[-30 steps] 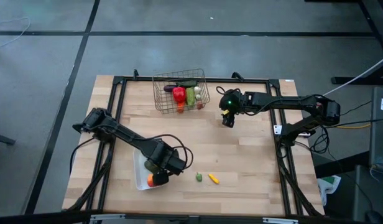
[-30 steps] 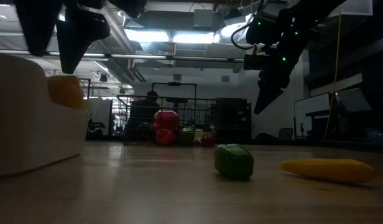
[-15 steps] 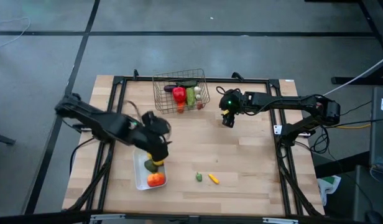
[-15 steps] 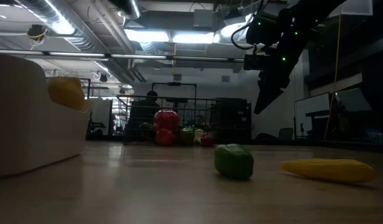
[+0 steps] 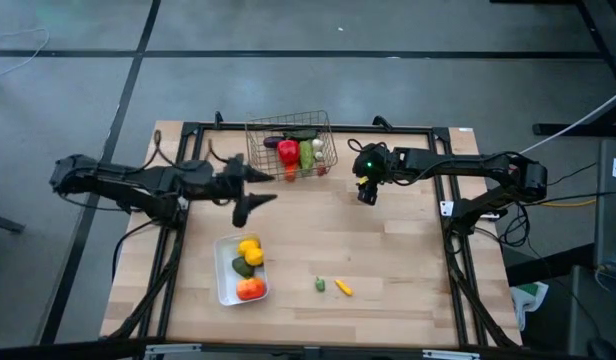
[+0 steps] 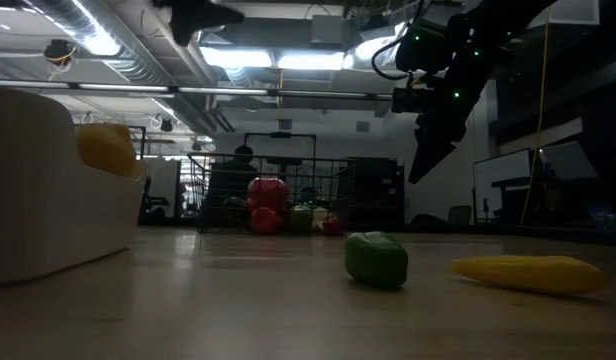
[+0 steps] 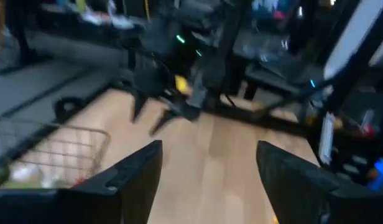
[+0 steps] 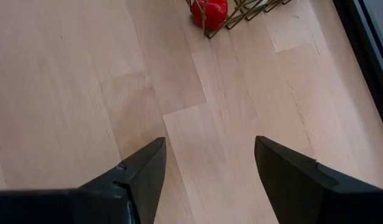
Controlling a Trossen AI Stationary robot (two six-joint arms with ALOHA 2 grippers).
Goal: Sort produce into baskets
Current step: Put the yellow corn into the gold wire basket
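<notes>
The left gripper (image 5: 250, 196) hangs above the surface (image 5: 388, 250) in the left-centre of the high view, just beside the lower left corner of the wire basket (image 5: 291, 146); its 2 fingers (image 7: 126, 180) stand apart with bare wood between them and hold nothing. Its arm reaches in from the far left of the frame.

Below it, in the lower left of the surface, lies the white tray (image 5: 224, 285). In it sit 4 pieces: two yellow pieces (image 5: 250, 246) at the upper end, a green piece (image 5: 243, 266) in the middle and an orange tomato (image 5: 251, 289) at the lower end. In the low view the tray's wall fills the left edge, with a yellow piece showing over it.

At the upper centre of the surface the wire basket holds a red pepper (image 5: 288, 152), a green vegetable (image 5: 307, 153), a dark purple eggplant (image 5: 276, 141) and a few smaller pieces that cannot be told apart.

Lower centre, right of the tray, a small green piece (image 5: 319, 285) and a yellow-orange piece (image 5: 342, 288) lie loose on the wood, near each other but not touching.

The right gripper (image 5: 365, 194) hangs over the surface to the right of the basket, fingers (image 8: 138, 180) apart and empty.
</notes>
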